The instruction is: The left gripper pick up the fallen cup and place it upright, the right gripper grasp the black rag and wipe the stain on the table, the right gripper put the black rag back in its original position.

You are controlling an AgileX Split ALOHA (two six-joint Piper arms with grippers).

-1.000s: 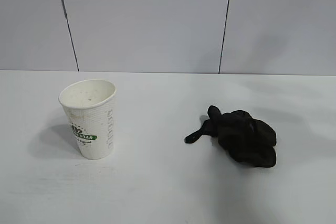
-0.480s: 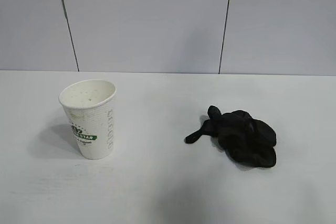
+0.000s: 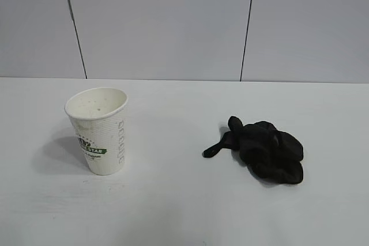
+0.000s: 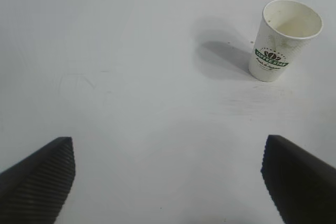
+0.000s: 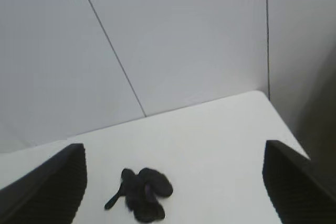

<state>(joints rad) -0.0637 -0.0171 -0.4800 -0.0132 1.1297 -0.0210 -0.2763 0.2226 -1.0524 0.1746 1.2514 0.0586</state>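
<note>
The cup stands upright on the left part of the white counter, mouth up, its green logo band facing the exterior camera but partly turned away, so the lettering is cut off at the side. Faint specks mark its inner wall; its bottom is hard to make out. The rag lies bunched on the right part of the counter, well apart from the cup, with a thin strip trailing toward the cup. Its folds are too dark to read, and only a hint of purple shows near the strip.

Neither arm appears in the exterior view. In the left wrist view only the two ribbed fingertips of the left pincer show, cut off at the picture's edges; they stand wide apart and hold nothing, with the cup well beyond them. In the right wrist view the right pincer likewise shows just two dark tips, spread wide and empty, above the counter with the rag lying between and beyond them, untouched.
</note>
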